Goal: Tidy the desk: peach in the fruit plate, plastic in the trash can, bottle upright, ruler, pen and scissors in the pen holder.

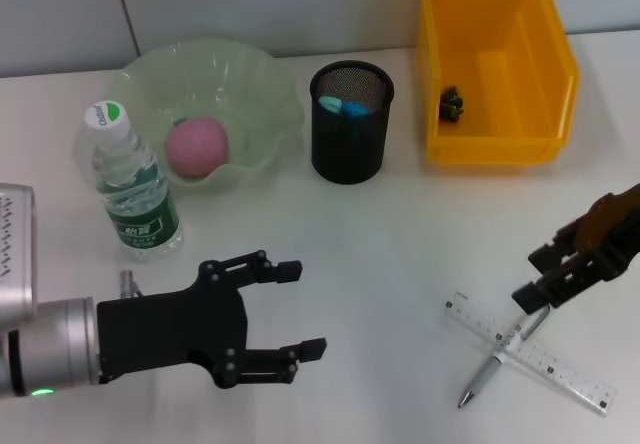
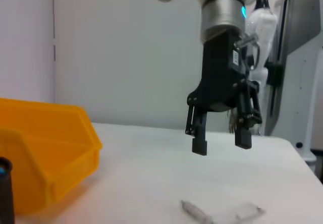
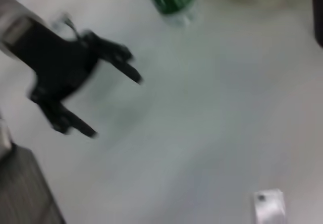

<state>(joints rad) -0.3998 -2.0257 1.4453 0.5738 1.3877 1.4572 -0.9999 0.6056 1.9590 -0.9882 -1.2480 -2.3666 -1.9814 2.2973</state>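
Two items are left on the desk for the pen holder, both on the right. Going left to right: the left gripper [image 1: 300,309] hovers low at the front left, fingers spread wide and holding nothing. Behind it the bottle [image 1: 133,184] stands upright, and just beside that the peach [image 1: 196,146] sits in the fruit plate [image 1: 262,84]. The pen holder [image 1: 351,124] comes next (something blue already shows inside it), then the yellow trash can [image 1: 500,64] with a small dark scrap on its floor. At the front right the pen [image 1: 495,360] lies across the ruler [image 1: 560,369], the two touching in a cross. The right gripper [image 1: 535,279] hangs well above the pen's upper end, fingers parted and empty.

The crossing looks like the main risk: closing on the pen there could catch the ruler too, or drag it along. The flat ruler may also slip from a shallow pinch, being hard against the tabletop.
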